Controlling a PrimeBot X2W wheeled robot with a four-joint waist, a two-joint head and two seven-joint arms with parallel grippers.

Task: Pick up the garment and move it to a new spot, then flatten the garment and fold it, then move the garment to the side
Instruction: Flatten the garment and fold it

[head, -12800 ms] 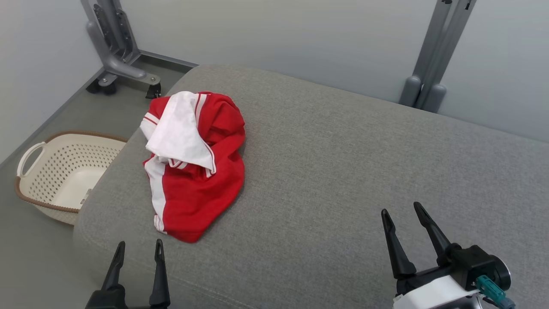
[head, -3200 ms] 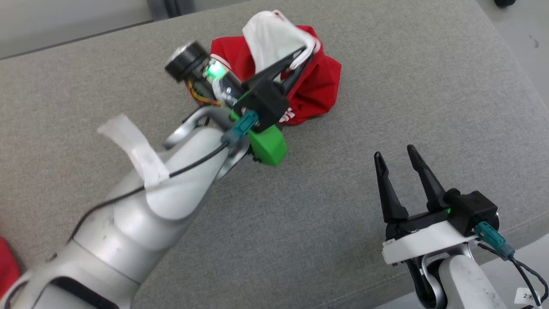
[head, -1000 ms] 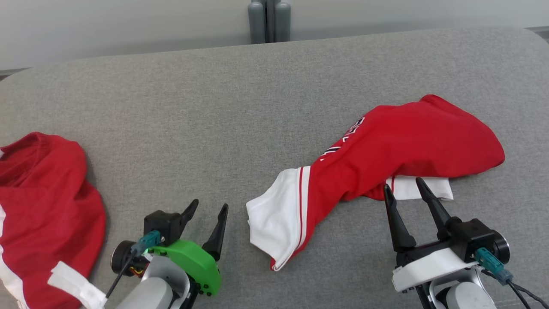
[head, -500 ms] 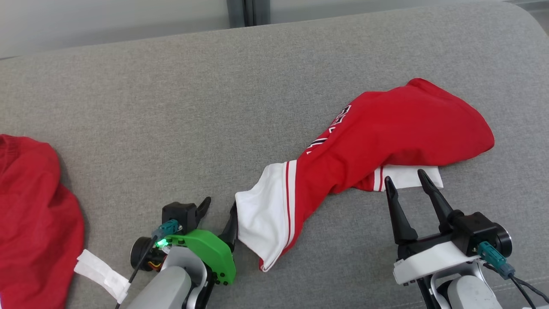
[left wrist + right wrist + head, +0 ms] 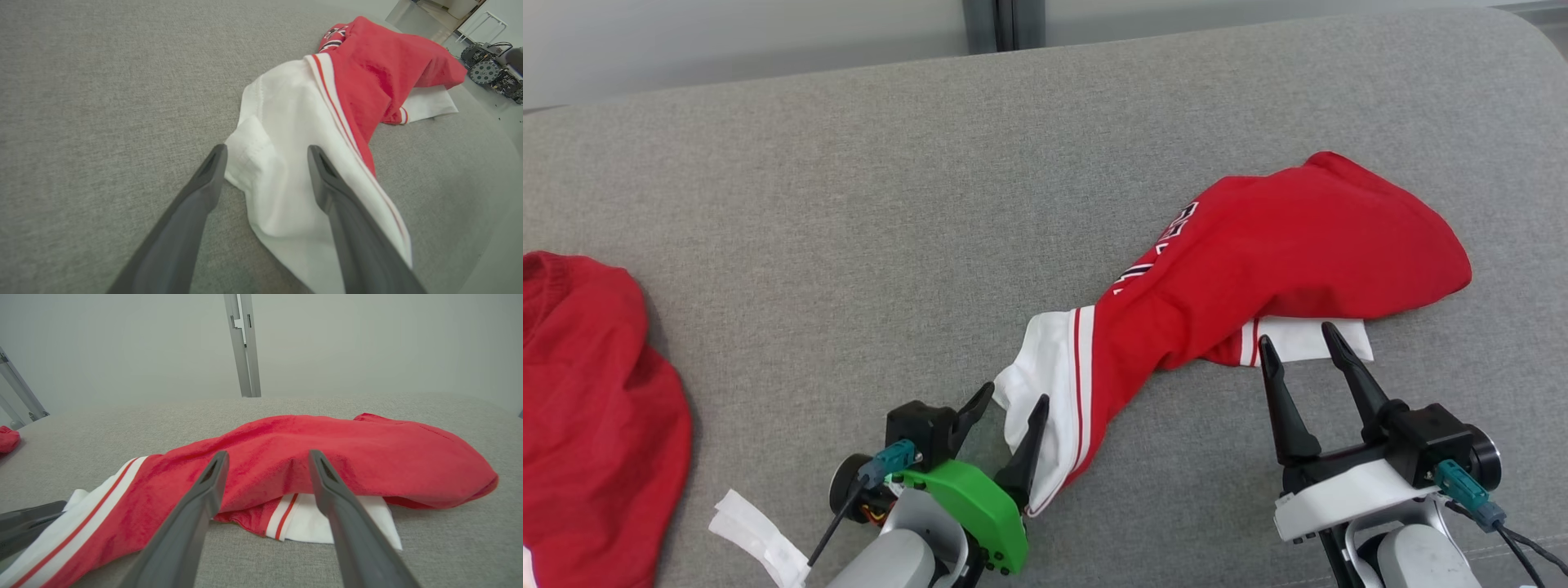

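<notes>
The garment (image 5: 1258, 261), red with white sleeves and red stripes, lies crumpled and stretched across the right half of the grey cushion (image 5: 849, 204). My left gripper (image 5: 1014, 398) is open at its near white end, with one finger on each side of the white sleeve edge (image 5: 278, 122); in the left wrist view the left gripper (image 5: 266, 149) straddles that fabric. My right gripper (image 5: 1298, 335) stands open just short of the other white sleeve (image 5: 1307, 339). In the right wrist view the right gripper (image 5: 268, 454) points at the red body (image 5: 327, 457), nothing between its fingers.
A second red garment (image 5: 588, 408) lies at the cushion's left edge, small in the right wrist view (image 5: 8, 439). A grey metal post (image 5: 1005, 24) stands behind the cushion against the pale wall. The cushion's right end drops off beyond the garment (image 5: 490, 134).
My left gripper has moved right, and its open fingers now straddle the garment's white end, which has bunched a little. The right gripper has moved too, and sits a little lower.
</notes>
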